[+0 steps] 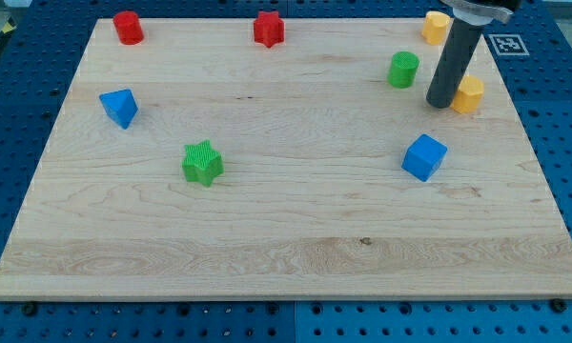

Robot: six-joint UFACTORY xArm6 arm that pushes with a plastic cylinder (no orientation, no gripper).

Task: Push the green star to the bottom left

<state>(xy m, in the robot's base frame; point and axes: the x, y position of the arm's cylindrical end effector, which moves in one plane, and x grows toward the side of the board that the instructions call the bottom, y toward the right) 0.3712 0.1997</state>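
- No gripper on this rig, so no jaw state to tell; arm ends in a dark rod.
- My tip point(441, 103) sits at the view's right, touching or just beside the yellow block point(470, 94), with the green cylinder point(403, 70) near on its left.
- Green star point(202, 162) lies left of centre on the worktop point(296, 257), well apart from the tip.
- Target corner is at the view's bottom left, down and left of the star.
- To do it well: travel left across the middle, passing above the blue cube point(424, 157) and below the green cylinder.
- Come round to the star's upper right side, then push along the diagonal.
- Risk: an off-centre hit spins the star aside; blue block point(120, 107) looks clear of the path.
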